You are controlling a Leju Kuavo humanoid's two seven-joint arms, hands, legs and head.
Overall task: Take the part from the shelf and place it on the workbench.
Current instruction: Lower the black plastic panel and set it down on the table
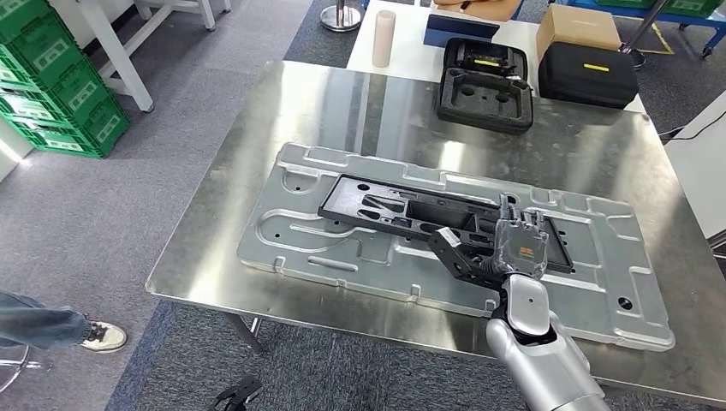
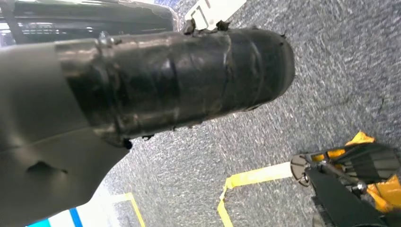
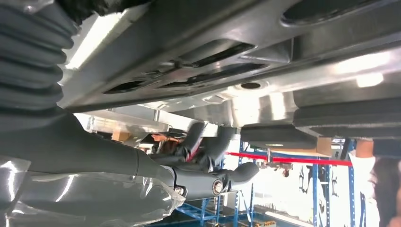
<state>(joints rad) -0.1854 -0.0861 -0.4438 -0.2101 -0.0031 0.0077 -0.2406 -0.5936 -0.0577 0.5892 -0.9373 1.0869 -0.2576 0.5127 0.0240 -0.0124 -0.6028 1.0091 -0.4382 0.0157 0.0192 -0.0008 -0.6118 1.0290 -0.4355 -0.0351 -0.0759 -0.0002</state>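
Observation:
A long black frame part (image 1: 402, 210) lies flat on a silver stamped panel (image 1: 291, 231), which rests on the steel workbench (image 1: 282, 111). My right hand (image 1: 518, 244) is over the part's right end, back of the hand up, fingers pointing away from me. In the right wrist view, my right hand (image 3: 118, 161) has its thumb (image 3: 208, 182) spread apart from the dark fingers (image 3: 203, 142), with nothing between them, and the silver panel (image 3: 198, 42) is close by. My left hand (image 2: 142, 85) hangs over the carpet, its black-wrapped thumb straight and holding nothing.
Behind the workbench, a white table (image 1: 402, 51) carries two black foam cases (image 1: 485, 86) (image 1: 587, 74), a cardboard box (image 1: 578, 26) and a pale roll (image 1: 383, 38). Green crates (image 1: 60, 86) stand far left. A person's shoe (image 1: 103, 336) is at the lower left. Yellow floor tape (image 2: 255, 177) crosses the carpet.

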